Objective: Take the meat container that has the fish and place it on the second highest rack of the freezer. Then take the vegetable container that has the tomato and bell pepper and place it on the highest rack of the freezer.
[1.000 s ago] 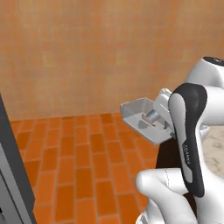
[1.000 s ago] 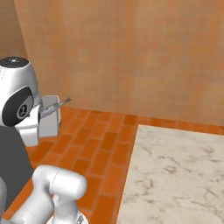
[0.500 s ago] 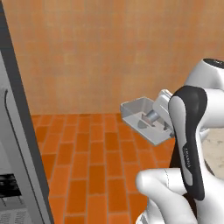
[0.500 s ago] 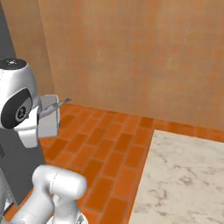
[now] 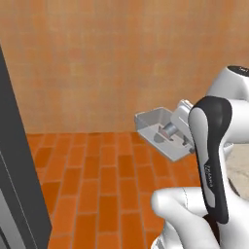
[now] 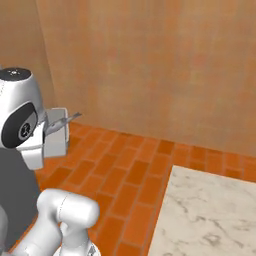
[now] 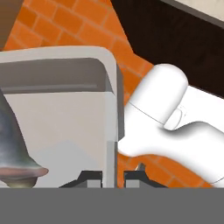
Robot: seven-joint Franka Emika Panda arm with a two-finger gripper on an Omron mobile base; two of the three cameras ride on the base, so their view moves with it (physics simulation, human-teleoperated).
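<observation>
Two fingertips, hand view: my gripper point(image 7: 113, 175) is pinched narrow on the meat container point(image 7: 65, 118) wall at 6 o'clock.
Fish, hand view: fish point(image 7: 13, 148) tail at 8 o'clock, body running toward 11.
Left base view: container point(image 5: 158, 131) held aloft over brick floor point(image 5: 107, 194); long axis 10-to-4; freezer point(image 5: 19, 194) at 8 o'clock.
Right base view: container point(image 6: 57, 137) at 9 o'clock.

Fish point(image 7: 13, 148) cut by hand view's left edge; freezer point(image 5: 17, 185) cropped at left base view's left edge.
</observation>
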